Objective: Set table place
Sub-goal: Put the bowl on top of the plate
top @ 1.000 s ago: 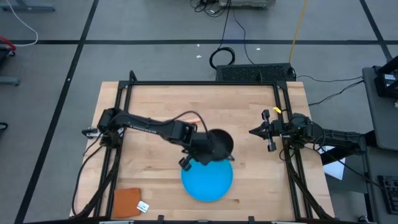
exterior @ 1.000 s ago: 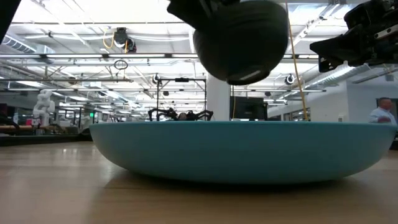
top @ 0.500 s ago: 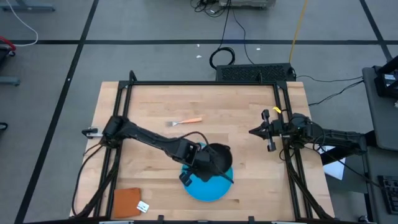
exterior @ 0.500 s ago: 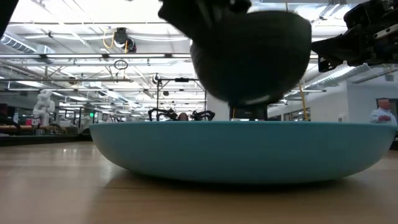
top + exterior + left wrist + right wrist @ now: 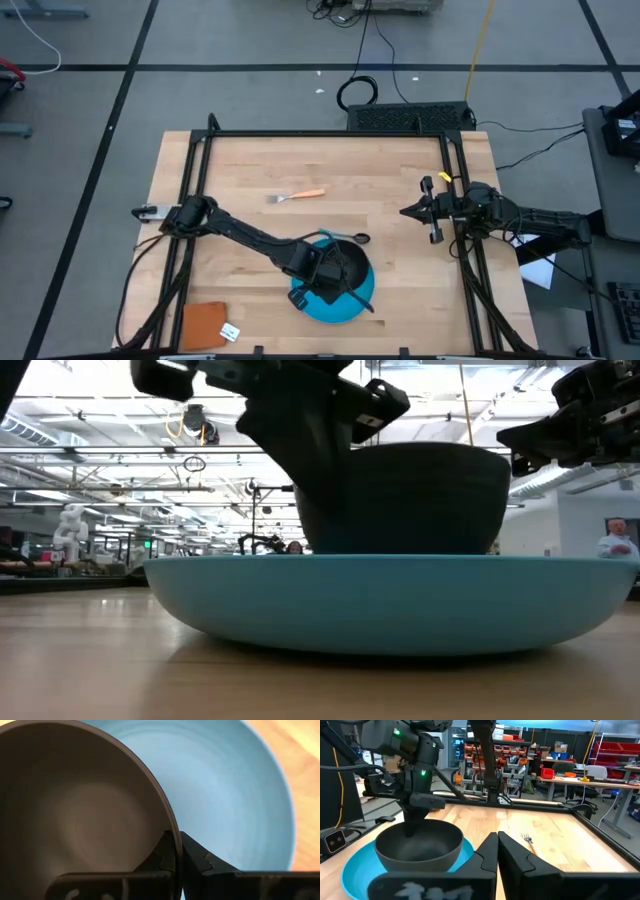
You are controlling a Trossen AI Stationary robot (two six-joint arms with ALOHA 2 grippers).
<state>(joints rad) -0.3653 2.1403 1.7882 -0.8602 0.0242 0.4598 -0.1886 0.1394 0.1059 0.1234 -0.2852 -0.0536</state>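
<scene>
The round blue plate lies on the light-wood table near its front edge. My left gripper is shut on the black bowl, which stands upright over the plate's middle. In the low view the plate's rim hides the bowl's base. The orange-handled fork and the teal-handled spoon lie flat on the table beyond the plate. My right gripper is shut and empty, above the table's right side. My left gripper holds the bowl by its rim on the side toward the table's left. One finger is inside the bowl and one finger is outside. The fingers come from above, pointing down. The bowl is upright, low within the plate.
A brown-orange square with a white tag lies at the table's near left corner. The black frame rail runs along the table's edges. Bare wood lies left of the plate and at the far side.
My left gripper has carried the bowl from above the plate's far edge toward the table's near edge and down. The bowl now sits low over the plate's middle, still upright. The fork and spoon, hidden before by the arm and bowl, now show.
</scene>
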